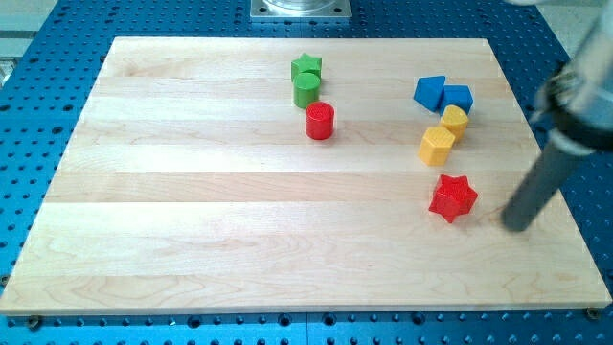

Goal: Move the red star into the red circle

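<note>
The arm carries no hand, only a rod, so nothing spreads, closes or pinches. My tip [518, 226] rests on the bench [239, 220], just to the view's right of the red star [452, 197] and slightly below it, with a small gap between them – no contact yet.

The red circle [320, 122] stands well off to the tip's upper left, beyond the star. Just above the star sit two yellow blocks [437, 146], one close behind the other, with two blue blocks [430, 92] higher still.

The likely trouble: a push aimed too steeply upward would drive the star into the yellow pair. An off-centre touch on a star point could spin it aside. Two green blocks [306, 80] hug the circle – an overshoot would scatter them.
</note>
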Controlling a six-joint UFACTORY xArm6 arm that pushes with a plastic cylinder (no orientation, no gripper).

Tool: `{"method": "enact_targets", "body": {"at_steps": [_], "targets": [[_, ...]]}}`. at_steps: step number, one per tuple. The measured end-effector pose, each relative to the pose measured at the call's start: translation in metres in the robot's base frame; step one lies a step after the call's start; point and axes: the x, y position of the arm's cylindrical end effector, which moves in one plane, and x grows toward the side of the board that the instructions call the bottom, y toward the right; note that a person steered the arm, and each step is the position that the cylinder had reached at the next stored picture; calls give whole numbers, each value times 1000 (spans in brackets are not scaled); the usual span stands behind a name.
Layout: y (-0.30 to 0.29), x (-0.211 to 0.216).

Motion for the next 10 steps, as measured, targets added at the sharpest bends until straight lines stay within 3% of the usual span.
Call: {"method": "enact_targets", "body": {"at_steps": [1,2,3,6,9,10], "targets": [[-80,-5],[-83,0],[-40,14],[-14,-44],[-197,-124],[-211,-93]]}}
